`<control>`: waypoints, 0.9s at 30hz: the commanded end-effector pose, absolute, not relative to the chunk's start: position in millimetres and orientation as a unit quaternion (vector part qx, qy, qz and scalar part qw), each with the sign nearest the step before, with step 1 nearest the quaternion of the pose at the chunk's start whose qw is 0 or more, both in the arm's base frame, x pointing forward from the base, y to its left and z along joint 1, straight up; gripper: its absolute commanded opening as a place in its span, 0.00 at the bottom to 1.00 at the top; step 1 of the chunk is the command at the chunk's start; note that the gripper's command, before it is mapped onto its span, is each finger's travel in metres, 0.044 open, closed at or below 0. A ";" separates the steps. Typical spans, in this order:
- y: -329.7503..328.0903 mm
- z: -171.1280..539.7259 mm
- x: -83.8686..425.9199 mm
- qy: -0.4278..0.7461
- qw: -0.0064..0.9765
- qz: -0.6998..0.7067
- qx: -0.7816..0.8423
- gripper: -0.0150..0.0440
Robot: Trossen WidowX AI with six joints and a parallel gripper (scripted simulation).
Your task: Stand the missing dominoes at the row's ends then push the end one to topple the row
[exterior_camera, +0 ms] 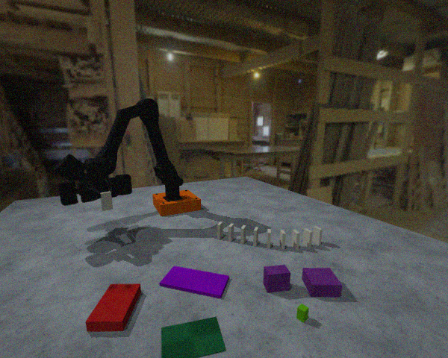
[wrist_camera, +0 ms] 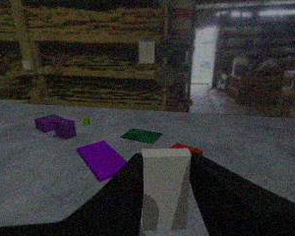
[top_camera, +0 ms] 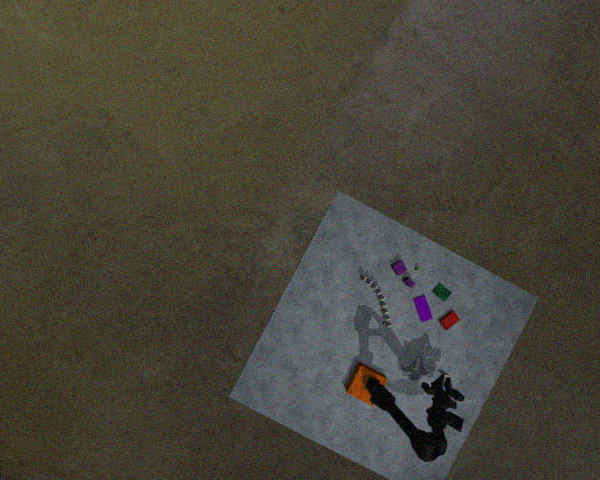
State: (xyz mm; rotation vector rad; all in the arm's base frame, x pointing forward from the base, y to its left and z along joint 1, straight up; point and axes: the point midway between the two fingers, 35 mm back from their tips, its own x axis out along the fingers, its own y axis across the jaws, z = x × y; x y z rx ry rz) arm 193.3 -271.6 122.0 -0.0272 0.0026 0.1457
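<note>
My gripper [top_camera: 445, 377] [exterior_camera: 105, 194] [wrist_camera: 164, 159] is shut on a white domino [exterior_camera: 107, 203] [wrist_camera: 166, 192], held upright above the table in the exterior view, well to the left of the row. The row of several standing white dominoes [top_camera: 380, 297] [exterior_camera: 269, 238] curves across the table; all stand upright and apart. The row's near-base end is the one closest to my gripper. The gripper does not touch the row. The held domino's far side is hidden.
An orange base [top_camera: 358, 382] [exterior_camera: 176, 204] carries the arm. A purple slab [top_camera: 422, 308] [exterior_camera: 194, 281] [wrist_camera: 102, 159], red block [top_camera: 449, 320] [exterior_camera: 114, 307], green sheet [top_camera: 441, 291] [exterior_camera: 193, 338] [wrist_camera: 142, 135], two purple blocks [exterior_camera: 276, 278] [exterior_camera: 321, 282] and a small lime block [exterior_camera: 302, 312] [wrist_camera: 87, 121] lie in front of the row in the exterior view.
</note>
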 end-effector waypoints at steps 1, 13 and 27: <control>-270.7 122.5 192.8 -0.001 0.997 0.075 -0.017 0.44; -276.8 108.0 195.7 0.002 0.997 0.074 -0.014 0.44; -284.7 68.2 197.8 0.002 0.997 0.074 -0.014 0.44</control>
